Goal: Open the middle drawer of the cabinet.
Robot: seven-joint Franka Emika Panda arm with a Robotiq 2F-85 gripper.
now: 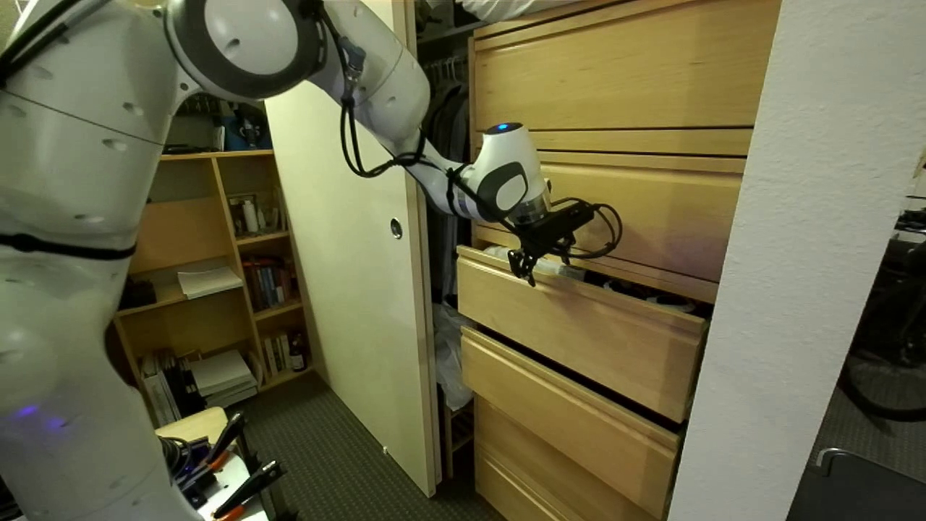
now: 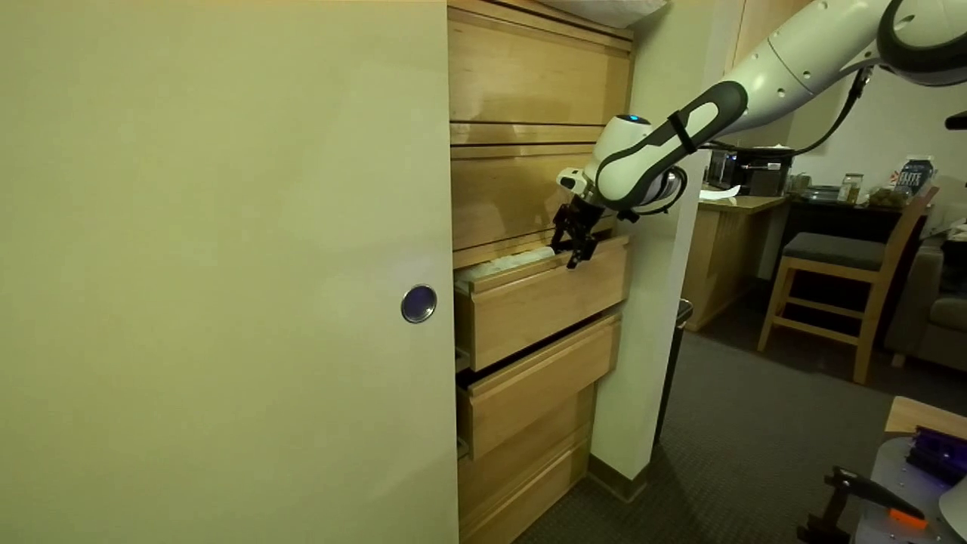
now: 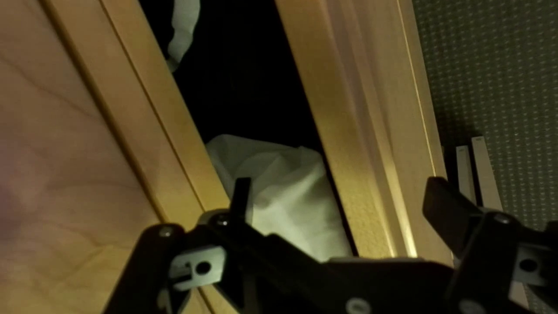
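Both exterior views showed the cabinet point(image 1: 651, 210); only in an exterior view did a bookshelf point(image 1: 173, 231) appear. The middle drawer point(image 2: 550, 304) stood partly out — its crumpled pale cloth point(image 3: 292, 196) plainest in the wrist view. Astride the drawer's front edge hung the gripper point(image 3: 338, 196) — fingers point(image 3: 453, 218) apart.

Legible text: one item only. In an exterior view, the word ELITE reads in pale capitals on the dark face of a blue-and-white package point(image 2: 912, 174), located well to the right of the cream door panel point(image 2: 227, 249) and farther back. A small red mark just left of the word cannot be made out. In an exterior view, book spines point(image 1: 269, 284) to the left of the same cream door panel are too small to read. A dark bottle point(image 1: 297, 354), also left of the cream door panel, carries a pale label, likewise illegible.
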